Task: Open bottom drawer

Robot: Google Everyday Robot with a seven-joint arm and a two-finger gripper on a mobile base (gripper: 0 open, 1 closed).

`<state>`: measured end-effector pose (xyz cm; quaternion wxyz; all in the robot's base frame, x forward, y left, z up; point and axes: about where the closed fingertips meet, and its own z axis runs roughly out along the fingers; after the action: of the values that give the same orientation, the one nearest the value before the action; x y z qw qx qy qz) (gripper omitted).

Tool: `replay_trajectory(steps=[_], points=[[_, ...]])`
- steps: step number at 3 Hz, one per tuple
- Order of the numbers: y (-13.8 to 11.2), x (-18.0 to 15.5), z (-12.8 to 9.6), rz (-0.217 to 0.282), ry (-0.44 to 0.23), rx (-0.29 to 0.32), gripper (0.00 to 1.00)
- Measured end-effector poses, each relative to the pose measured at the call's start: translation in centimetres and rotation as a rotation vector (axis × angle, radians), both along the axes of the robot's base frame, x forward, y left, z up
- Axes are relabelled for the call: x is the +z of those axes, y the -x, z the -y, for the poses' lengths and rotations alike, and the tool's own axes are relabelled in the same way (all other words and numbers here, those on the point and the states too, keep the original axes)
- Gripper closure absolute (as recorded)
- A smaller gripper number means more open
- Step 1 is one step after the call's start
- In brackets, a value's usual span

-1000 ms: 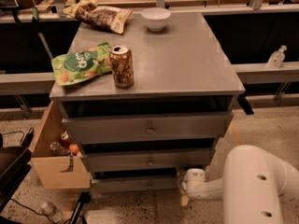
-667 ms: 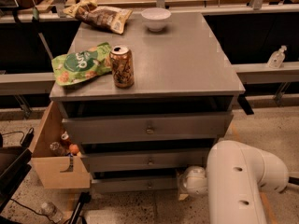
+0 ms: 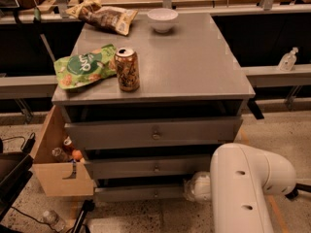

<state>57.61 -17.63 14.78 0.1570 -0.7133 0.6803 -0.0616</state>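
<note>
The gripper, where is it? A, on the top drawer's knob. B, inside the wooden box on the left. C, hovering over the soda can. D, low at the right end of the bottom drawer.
D: the gripper sits low against the right end of the bottom drawer, just ahead of the white arm, well below the soda can on the cabinet top.

grey bottom drawer [image 3: 141,192], tool [image 3: 196,187] beside its end.
</note>
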Motion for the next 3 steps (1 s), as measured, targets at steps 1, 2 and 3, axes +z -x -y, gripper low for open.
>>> replay_trajectory(steps=[1, 2, 3], points=[[0.00, 0.86, 0.00, 0.000, 0.000, 0.000, 1.00], [0.00, 0.86, 0.00, 0.000, 0.000, 0.000, 1.00], [0.00, 0.86, 0.00, 0.000, 0.000, 0.000, 1.00]])
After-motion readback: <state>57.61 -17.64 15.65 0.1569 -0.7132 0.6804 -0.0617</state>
